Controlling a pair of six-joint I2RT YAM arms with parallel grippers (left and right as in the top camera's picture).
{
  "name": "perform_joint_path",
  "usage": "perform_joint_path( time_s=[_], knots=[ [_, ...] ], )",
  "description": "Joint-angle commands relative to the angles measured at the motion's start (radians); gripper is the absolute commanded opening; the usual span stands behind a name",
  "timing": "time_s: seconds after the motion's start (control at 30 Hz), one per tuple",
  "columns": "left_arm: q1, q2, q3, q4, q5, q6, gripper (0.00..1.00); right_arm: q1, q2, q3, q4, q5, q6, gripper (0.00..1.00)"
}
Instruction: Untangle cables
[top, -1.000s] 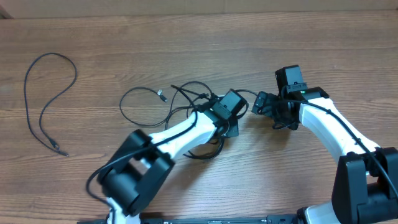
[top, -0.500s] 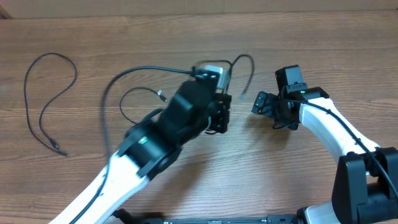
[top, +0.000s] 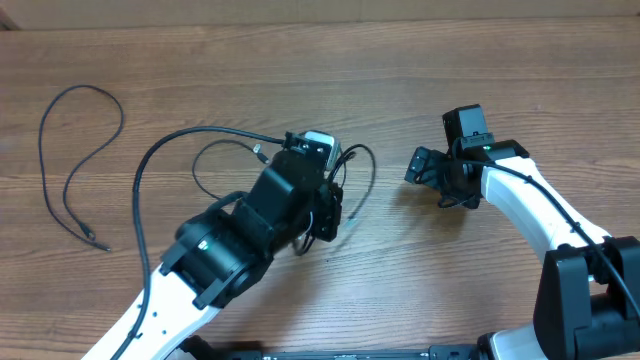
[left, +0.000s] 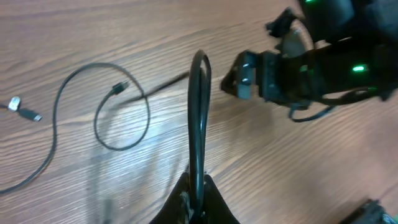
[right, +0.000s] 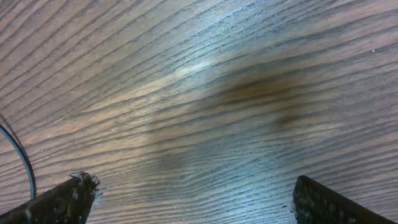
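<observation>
— What is the left gripper (left: 198, 186) doing?

— Its jaws are pinched together on one thin black cable (left: 199, 112). In the left wrist view the strand rises straight from between the fingers and bends over in a narrow hairpin at the top (it looks lifted off the wood there, though I cannot tell how far).

— And the right gripper (right: 193, 205)?

— Spread wide and holding nothing. Its view shows bare wood grain between the two fingertips, with only a thin dark arc of cable at the left edge. From overhead it sits to the right of the left gripper, apart from it.

— Where do the other cables lie?

— A looped cable (top: 203, 168) rests flat on the surface (top: 500, 60) just left of the left arm's wrist, its small plug end (top: 258, 152) at the upper side of the loop. A third cable (top: 45, 150) lies well apart at the far left of the surface, in one long open curve, touching none of the others.
</observation>
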Motion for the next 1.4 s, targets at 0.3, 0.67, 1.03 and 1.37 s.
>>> perform_joint_path(
  time_s=[0.3, 0.67, 1.03, 1.37],
  knots=[
    [0.01, 0.105, 0.004, -0.008, -0.033, 0.026, 0.04, 0.001, 0.004, -0.006, 0.003, 0.01, 0.008, 1.0],
    [0.011, 0.106, 0.004, -0.034, -0.043, 0.026, 0.04, 0.001, 0.004, -0.006, 0.003, 0.01, 0.008, 1.0],
    [0.011, 0.106, 0.004, -0.041, -0.043, 0.026, 0.04, 0.001, 0.004, -0.006, 0.003, 0.01, 0.008, 1.0],
    [0.011, 0.105, 0.004, -0.034, -0.089, 0.004, 0.04, 0.001, 0.004, -0.006, 0.003, 0.01, 0.008, 1.0]
  ],
)
